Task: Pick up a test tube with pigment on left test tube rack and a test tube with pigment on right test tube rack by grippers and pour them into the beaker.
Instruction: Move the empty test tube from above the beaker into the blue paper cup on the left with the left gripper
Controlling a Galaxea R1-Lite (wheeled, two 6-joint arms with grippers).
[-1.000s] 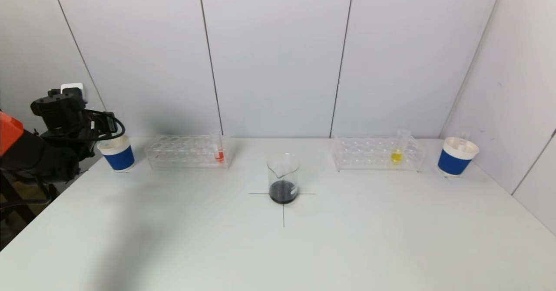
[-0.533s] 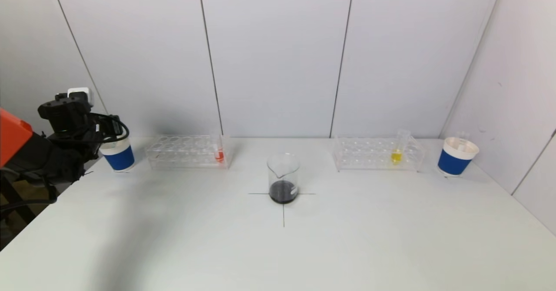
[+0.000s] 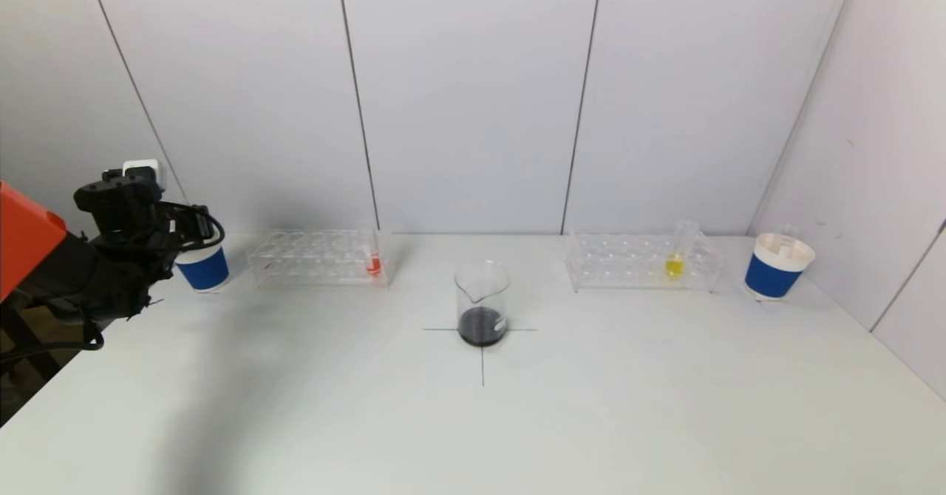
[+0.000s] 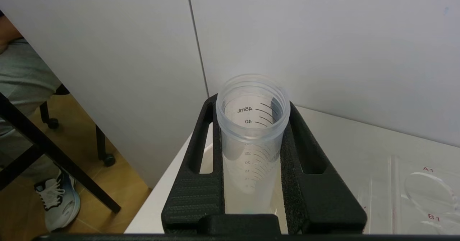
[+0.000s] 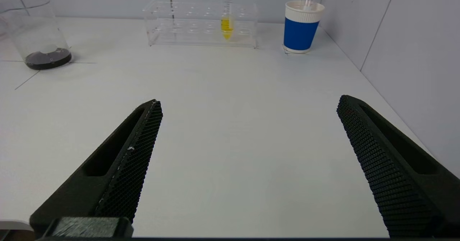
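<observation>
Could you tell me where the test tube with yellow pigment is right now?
In the head view, the test tube with yellow pigment stands in the clear plastic rack on the robot's right, between the glass beaker and the right blue paper cup.

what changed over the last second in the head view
The left pincer, shut on an empty graduated tube, sank slightly and shifted right, now covering more of the left blue cup. Nothing was taken hold of or let go. The beaker, both racks, the red tube, yellow tube and right cup stayed put.
</observation>
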